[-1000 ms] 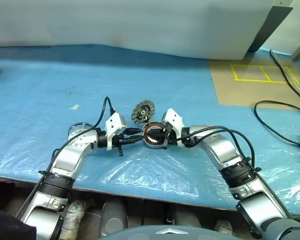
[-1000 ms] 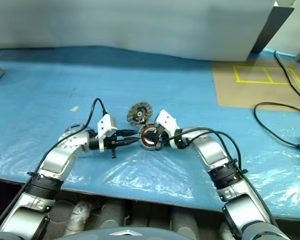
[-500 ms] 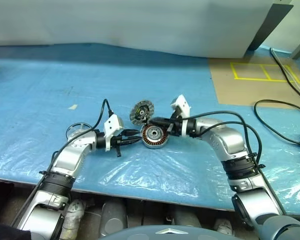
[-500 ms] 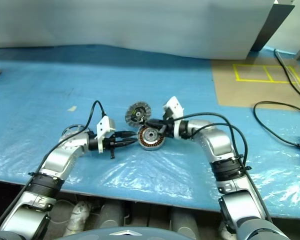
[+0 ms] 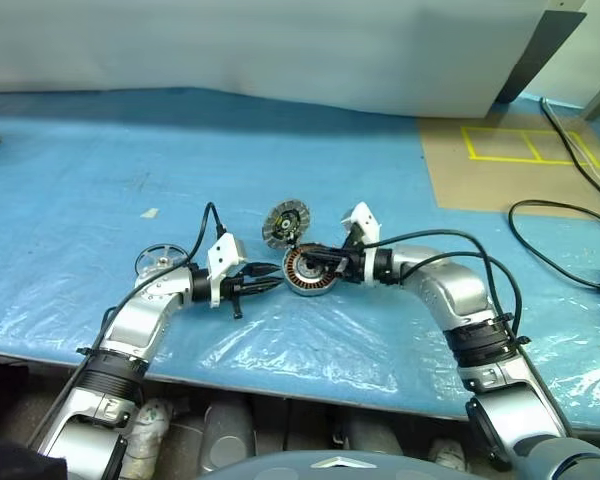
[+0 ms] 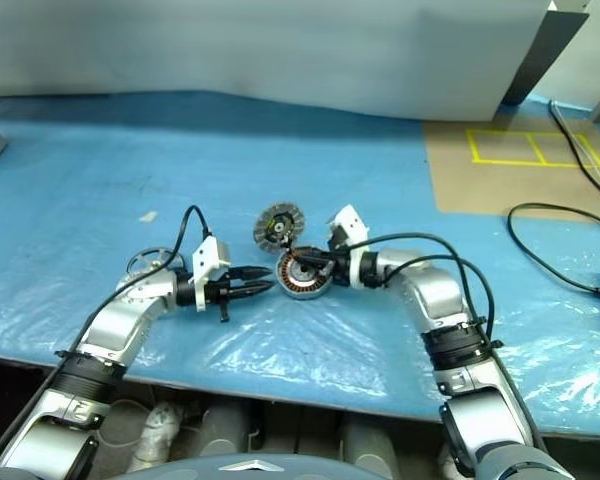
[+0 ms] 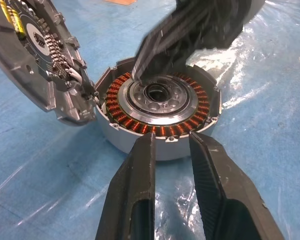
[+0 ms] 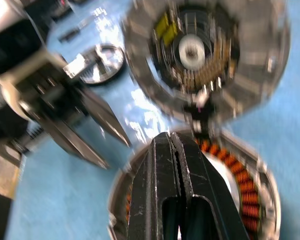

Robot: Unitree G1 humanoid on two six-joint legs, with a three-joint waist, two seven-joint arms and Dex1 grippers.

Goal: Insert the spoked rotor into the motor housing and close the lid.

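The motor housing (image 7: 157, 107) shows orange-copper windings; the ribbed lid (image 5: 285, 223) leans against it. Right tool (image 5: 302, 265) pressed together above it; left tool (image 5: 270, 284) slightly spread, empty.

The motor housing (image 5: 307, 271) lies on the table (image 5: 80, 150) between both grippers. The lid (image 5: 285, 224) stands tilted just behind it. The spoked rotor (image 5: 156, 261) lies far left

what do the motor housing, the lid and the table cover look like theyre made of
Motor housing: looks like matte grey cast or machined metal, probably aluminium; its windings show the orange sheen of copper wire.
Lid: grey metal too, with ribbed rim and what seems a circuit board inside.
Table cover: thin blue plastic sheet, judging by its glossy wrinkles.
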